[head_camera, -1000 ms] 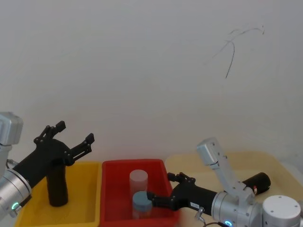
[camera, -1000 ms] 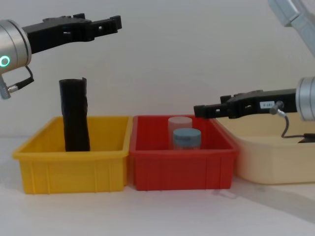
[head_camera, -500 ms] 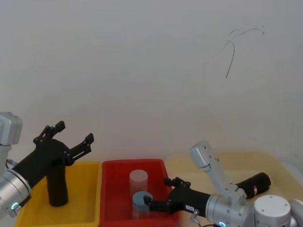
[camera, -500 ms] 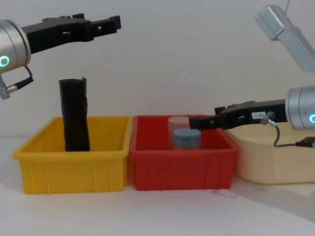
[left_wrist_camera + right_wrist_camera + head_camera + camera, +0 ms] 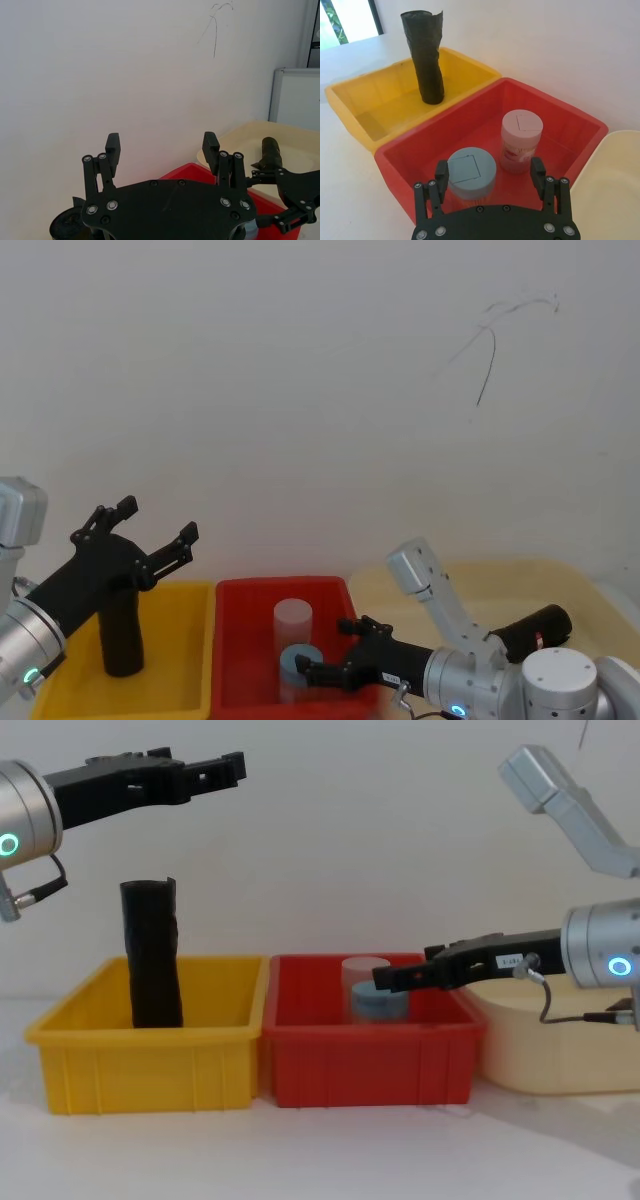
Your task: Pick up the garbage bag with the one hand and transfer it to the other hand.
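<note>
The garbage bag (image 5: 152,960) stands upright in the yellow bin (image 5: 150,1065), at the worktop's left end. The left tool (image 5: 160,520) hangs wide open, apparently above it; the right tool (image 5: 489,169) is open over the red bin (image 5: 365,1065). An off-centre descent would probably topple it.

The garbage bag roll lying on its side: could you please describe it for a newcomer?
Three bins stand in a row; the cream tub, beside the red bin under the right gripper, is at the robot's right. The black cylindrical garbage bag roll lies inside it. Unlike the plain black roll standing upright in the yellow bin, it lies down and bears a small red label.
</note>
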